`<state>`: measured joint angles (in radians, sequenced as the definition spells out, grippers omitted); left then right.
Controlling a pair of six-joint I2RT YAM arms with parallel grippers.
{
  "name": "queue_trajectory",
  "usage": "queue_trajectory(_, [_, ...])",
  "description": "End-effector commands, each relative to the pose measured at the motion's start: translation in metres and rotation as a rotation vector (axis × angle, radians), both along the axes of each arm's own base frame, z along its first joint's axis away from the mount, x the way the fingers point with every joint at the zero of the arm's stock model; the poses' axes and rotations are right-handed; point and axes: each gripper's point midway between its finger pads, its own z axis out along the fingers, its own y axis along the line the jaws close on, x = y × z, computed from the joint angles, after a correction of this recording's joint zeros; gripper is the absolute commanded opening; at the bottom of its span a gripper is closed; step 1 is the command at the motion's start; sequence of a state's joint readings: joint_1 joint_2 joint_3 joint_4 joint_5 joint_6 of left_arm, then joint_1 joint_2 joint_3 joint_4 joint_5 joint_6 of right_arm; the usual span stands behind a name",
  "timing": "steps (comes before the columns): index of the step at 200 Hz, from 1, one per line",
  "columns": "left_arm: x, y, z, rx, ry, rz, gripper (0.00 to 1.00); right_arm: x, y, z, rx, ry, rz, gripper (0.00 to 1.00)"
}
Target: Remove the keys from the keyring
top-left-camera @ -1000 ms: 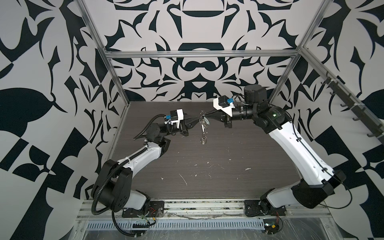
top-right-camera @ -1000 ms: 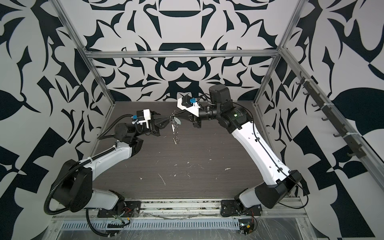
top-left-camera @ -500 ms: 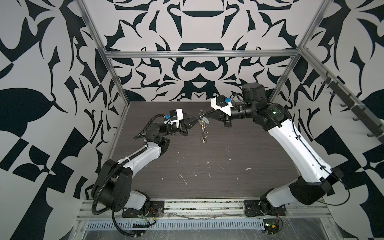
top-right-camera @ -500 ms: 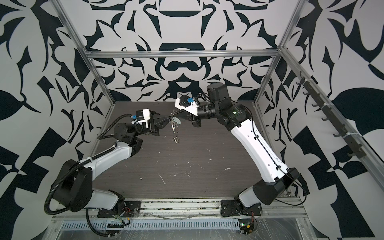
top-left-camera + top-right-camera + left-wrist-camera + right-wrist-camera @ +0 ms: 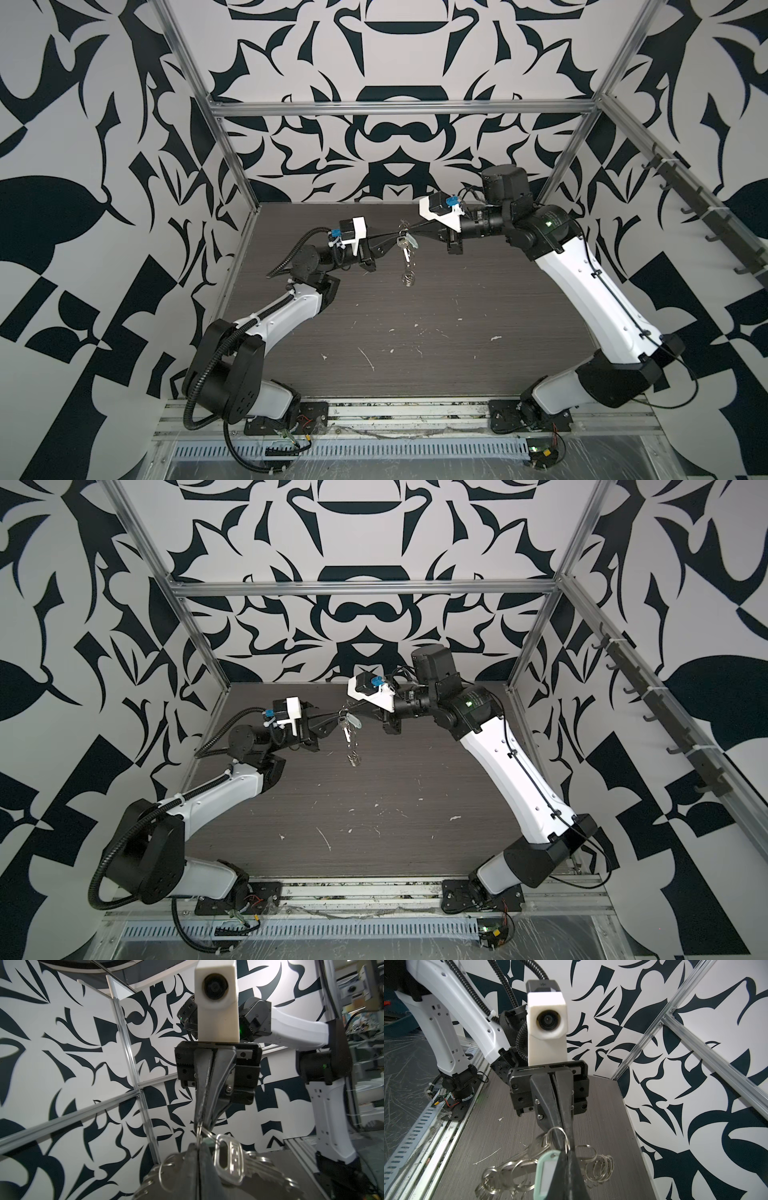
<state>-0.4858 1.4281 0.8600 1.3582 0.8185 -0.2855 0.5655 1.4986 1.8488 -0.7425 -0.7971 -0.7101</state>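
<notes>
Table (image 5: 415, 353): dark wood grain, the reference for all places below.
Right gripper (image 5: 201, 1124): raised above the table's far half. Fingers pressed together, pinching a split ring (image 5: 208, 1132).
Left gripper (image 5: 560, 1140): same height over the table, tip to tip with the right. Fingers close together with a thin slit between them. Tips among the rings; cannot tell whether they grip.
Keyring (image 5: 153, 1178): hangs below the tips, clear of the table.
Key (image 5: 228, 1159), tag (image 5: 548, 1169): on the hanging bunch, off the table.

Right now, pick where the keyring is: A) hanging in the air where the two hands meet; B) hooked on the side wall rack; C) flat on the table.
A: in a top view the keyring dangles between the left hand and the right hand, clear of the table.
</notes>
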Motion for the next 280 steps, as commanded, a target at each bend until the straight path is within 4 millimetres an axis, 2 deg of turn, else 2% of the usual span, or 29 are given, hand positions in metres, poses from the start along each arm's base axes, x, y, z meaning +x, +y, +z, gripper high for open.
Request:
queue_trajectory(1, [-0.005, 0.011, 0.009, -0.033, -0.039, 0.048, 0.31, -0.007, 0.001, 0.017, 0.026, -0.043, 0.007, 0.00])
queue_trajectory(49, [0.005, 0.029, -0.004, 0.029, 0.047, 0.126, 0.35, -0.002, 0.000, 0.019, 0.023, -0.077, -0.020, 0.00])
queue_trajectory(53, [0.000, 0.033, 0.002, 0.028, 0.037, 0.134, 0.35, -0.001, 0.000, 0.019, 0.022, -0.077, -0.023, 0.00])
queue_trajectory(62, [0.001, 0.037, 0.000, 0.051, 0.063, 0.158, 0.35, 0.001, 0.000, 0.019, 0.022, -0.083, -0.032, 0.00])
queue_trajectory(79, [0.009, 0.041, -0.008, 0.101, 0.165, 0.215, 0.38, 0.004, -0.001, 0.018, 0.020, -0.091, -0.049, 0.00])
queue_trajectory(110, [0.014, 0.051, -0.006, 0.172, 0.381, 0.288, 0.42, 0.015, -0.002, 0.012, 0.007, -0.113, -0.095, 0.00])
queue_trajectory(149, [0.004, 0.046, 0.001, 0.183, 0.560, 0.189, 0.44, 0.017, -0.003, 0.004, 0.007, -0.139, -0.104, 0.00])
queue_trajectory(193, [-0.020, 0.030, -0.005, 0.299, 0.510, -0.004, 0.44, 0.007, -0.004, -0.003, -0.009, -0.164, -0.052, 0.00])
queue_trajectory(251, [-0.018, 0.023, -0.008, 0.343, 0.436, -0.046, 0.37, -0.010, -0.005, -0.005, -0.004, -0.150, 0.015, 0.00])
queue_trajectory(280, [-0.018, 0.023, -0.008, 0.350, 0.402, -0.045, 0.37, -0.017, -0.005, -0.004, 0.000, -0.132, 0.049, 0.00])
